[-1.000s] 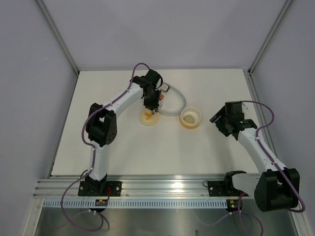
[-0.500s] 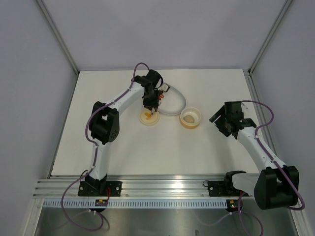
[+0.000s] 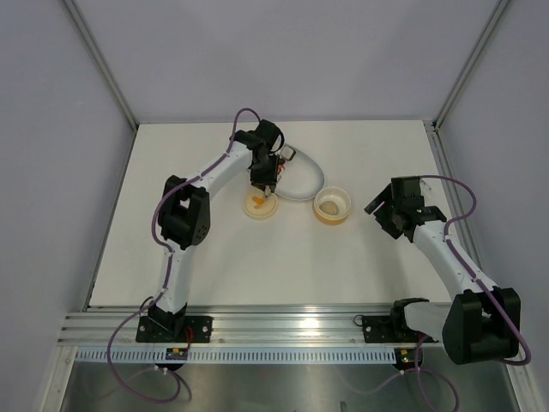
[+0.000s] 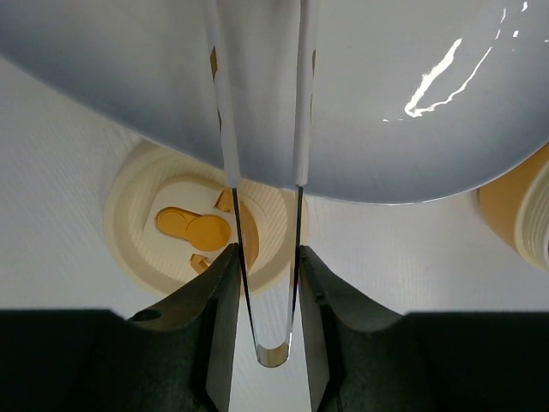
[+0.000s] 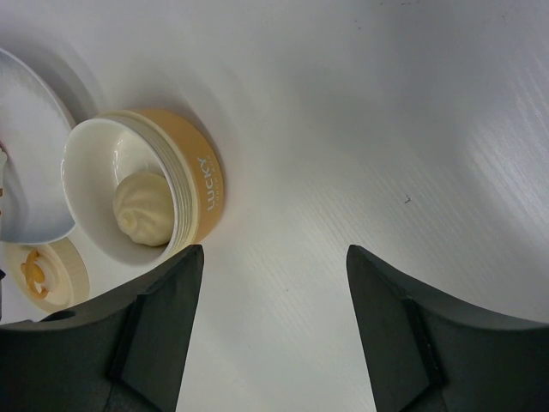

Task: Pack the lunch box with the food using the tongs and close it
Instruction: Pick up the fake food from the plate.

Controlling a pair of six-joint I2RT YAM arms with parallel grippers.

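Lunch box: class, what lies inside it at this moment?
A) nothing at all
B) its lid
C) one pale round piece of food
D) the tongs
C: the right wrist view shows one pale beige piece inside the open lunch box, while the lid lies apart from it and the tongs sit in the left gripper.

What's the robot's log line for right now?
left gripper: holds tongs over white dish | right gripper: open, near lunch box | inside: pale piece | lid: off

Bright, w/ glare on dish (image 4: 446,77)
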